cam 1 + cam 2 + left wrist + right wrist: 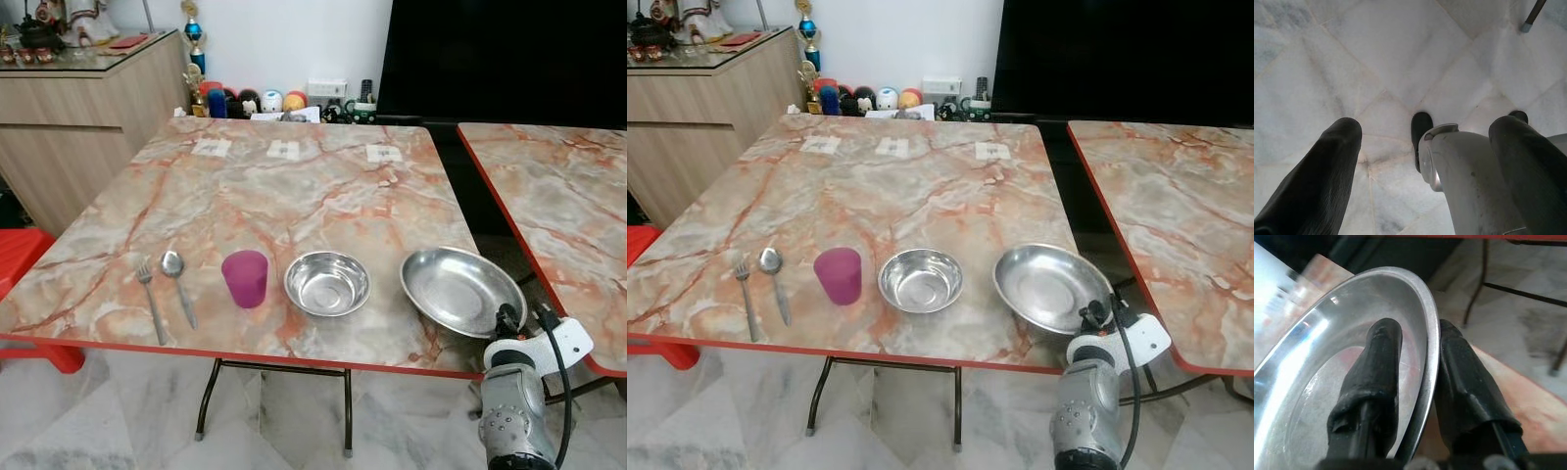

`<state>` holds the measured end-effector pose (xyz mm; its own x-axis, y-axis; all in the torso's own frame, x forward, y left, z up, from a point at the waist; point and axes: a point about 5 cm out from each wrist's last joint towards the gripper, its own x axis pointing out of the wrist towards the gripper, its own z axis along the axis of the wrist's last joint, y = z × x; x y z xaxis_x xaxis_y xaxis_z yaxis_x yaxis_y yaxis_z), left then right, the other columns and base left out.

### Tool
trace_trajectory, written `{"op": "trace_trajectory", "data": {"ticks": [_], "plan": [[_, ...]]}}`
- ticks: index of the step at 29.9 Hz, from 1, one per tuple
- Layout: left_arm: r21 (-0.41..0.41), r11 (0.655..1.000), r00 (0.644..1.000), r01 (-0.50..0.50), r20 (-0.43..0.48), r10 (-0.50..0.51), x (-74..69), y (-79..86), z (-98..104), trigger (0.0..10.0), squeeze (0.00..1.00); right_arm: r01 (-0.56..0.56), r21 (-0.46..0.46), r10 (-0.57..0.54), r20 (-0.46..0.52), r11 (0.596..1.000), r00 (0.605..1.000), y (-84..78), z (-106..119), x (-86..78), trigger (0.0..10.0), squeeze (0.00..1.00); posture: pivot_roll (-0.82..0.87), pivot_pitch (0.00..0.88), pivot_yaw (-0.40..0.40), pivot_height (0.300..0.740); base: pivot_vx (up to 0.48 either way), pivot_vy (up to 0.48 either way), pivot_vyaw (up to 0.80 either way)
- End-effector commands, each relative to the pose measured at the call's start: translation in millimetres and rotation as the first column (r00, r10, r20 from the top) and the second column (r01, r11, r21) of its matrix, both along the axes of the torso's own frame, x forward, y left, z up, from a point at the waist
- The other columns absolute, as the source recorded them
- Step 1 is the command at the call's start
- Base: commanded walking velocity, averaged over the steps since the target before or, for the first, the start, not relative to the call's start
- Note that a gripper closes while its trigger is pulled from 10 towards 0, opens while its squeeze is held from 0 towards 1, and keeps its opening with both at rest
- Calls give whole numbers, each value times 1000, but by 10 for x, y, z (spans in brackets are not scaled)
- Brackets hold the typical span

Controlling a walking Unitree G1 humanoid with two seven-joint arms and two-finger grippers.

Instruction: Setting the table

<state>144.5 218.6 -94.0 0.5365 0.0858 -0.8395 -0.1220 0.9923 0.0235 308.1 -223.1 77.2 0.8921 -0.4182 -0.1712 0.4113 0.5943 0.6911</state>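
Right gripper (1418, 396): jaws clamped on the rim of the steel plate (458, 290) (one finger inside, one outside) | plate at the tabletop (294, 186) front right corner | steel bowl (327, 283), purple cup (245, 278), spoon (177, 282), fork (151, 297) ranged along the front edge | left gripper (1425, 161): jaws spread, over marble floor (1352, 58).

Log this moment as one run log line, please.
right claw: shut on steel plate rim | near table edge | left claw: open, idle
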Motion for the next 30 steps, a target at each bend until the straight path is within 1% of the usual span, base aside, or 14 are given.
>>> {"op": "trace_trajectory", "data": {"ticks": [1, 5, 8, 10, 14, 16, 20, 30], "plan": [[15, 1000, 1000, 0, -13, 1, -44, 33, -10, 10000, 0, 9, 1, -9, 81, 1000, 997, -15, 109, 7, 10000, 0, -7, 0, -19, 740, 0, 0, 0], [17, 1000, 1000, 0, -14, 0, -48, 35, -11, 10000, 0, 9, 2, -9, 97, 1000, 995, -5, 120, 2, 10000, 0, -7, 0, -20, 740, 0, 0, 0], [24, 1000, 1000, 0, -15, 0, -55, 39, -12, 10000, 0, -5, -5, 5, 127, 1000, 992, 18, 139, -7, 10000, 0, -3, 0, -24, 740, 0, 0, 0], [28, 1000, 1000, -1, -14, 2, -58, 42, -12, 10000, 0, -23, -46, 29, 139, 999, 990, 40, 166, -12, 10000, 0, -3, 0, -24, 740, 0, 0, 0], [41, 999, 1000, 2, -11, -2, -56, 48, -9, 10000, 0, -32, -42, 38, 153, 999, 987, 67, 180, -17, 10000, 0, -4, 0, -24, 740, 0, 0, 0], [50, 999, 1000, 8, -11, -8, -52, 52, -7, 10000, 0, -41, -54, 49, 163, 998, 985, 88, 193, -16, 10000, 0, -5, 0, -26, 740, 0, 0, 0], [53, 999, 1000, 8, -9, -8, -47, 52, -5, 10000, 0, -55, -82, 68, 159, 995, 985, 110, 205, -7, 10000, 0, -7, 0, -26, 740, 0, -333, 0], [56, 998, 1000, 13, -11, -12, -40, 49, -4, 10000, 0, -50, -110, 67, 155, 993, 986, 83, 240, 24, 10000, 0, -11, 0, -23, 740, 0, -332, 0]]}}
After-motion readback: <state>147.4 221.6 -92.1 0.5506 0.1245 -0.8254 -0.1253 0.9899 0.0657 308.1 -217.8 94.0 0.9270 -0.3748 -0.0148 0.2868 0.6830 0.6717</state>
